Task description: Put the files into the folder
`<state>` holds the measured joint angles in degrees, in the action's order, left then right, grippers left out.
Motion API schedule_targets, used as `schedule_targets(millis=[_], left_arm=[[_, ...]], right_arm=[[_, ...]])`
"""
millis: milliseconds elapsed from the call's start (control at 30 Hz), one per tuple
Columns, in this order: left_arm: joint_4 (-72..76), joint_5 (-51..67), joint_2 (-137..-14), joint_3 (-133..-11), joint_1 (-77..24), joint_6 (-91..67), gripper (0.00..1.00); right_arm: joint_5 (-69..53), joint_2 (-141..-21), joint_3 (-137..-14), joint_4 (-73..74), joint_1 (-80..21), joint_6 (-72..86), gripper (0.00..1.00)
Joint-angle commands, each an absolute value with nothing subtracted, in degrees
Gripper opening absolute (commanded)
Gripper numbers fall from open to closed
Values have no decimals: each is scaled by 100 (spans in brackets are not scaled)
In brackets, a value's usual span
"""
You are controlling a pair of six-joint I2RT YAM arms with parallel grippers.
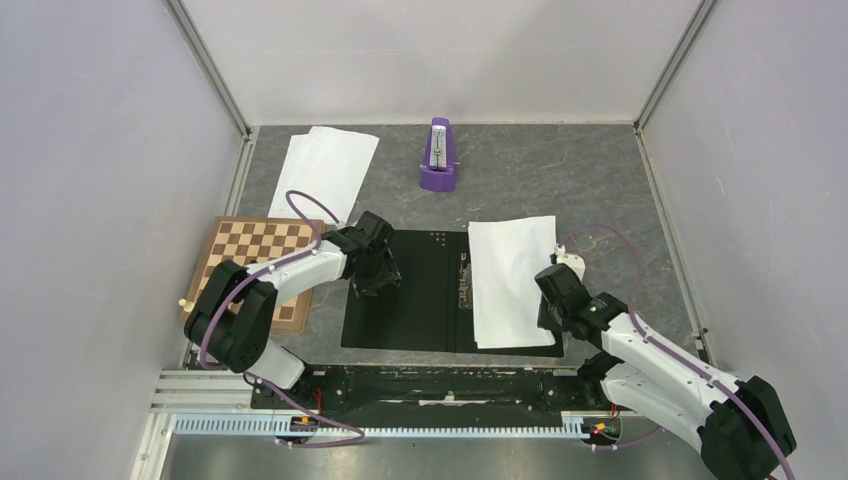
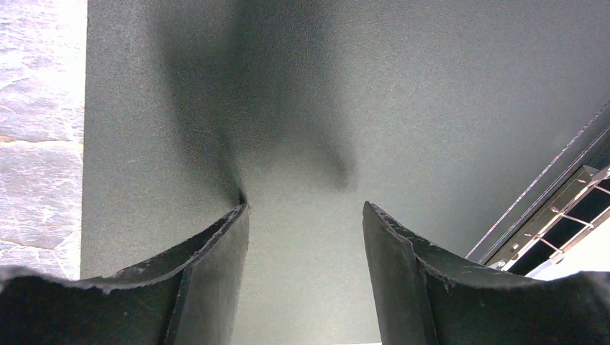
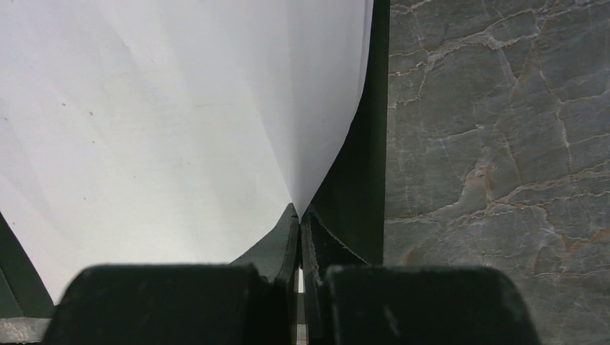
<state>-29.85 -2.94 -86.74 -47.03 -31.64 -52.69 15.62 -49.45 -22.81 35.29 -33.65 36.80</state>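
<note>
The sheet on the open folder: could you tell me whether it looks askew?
Yes: the sheet sits slightly skewed, its far edge overhanging the folder, its right edge pinched up by the right gripper.

Lighting overhead was bright, even, shadows soft. Left wrist: blurry dark shadow lay across the flat black matte folder (image 2: 446,108), grey marbled tabletop (image 2: 36,43) glared white at the corner. Right wrist: thin white paper sheet (image 3: 144,108) nearly blew out.
</note>
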Motion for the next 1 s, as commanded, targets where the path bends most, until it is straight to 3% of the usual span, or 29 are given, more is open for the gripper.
schedule_targets(millis=[0, 967], left_arm=[[-2936, -376, -8762, -4667, -3208, -5555, 66], [-3042, -445, -8683, -4615, -3208, -5572, 66]], right_arm=[[1624, -5080, -2248, 3457, -3382, 3999, 0], [1421, -5010, -1974, 3079, -3384, 4473, 0]])
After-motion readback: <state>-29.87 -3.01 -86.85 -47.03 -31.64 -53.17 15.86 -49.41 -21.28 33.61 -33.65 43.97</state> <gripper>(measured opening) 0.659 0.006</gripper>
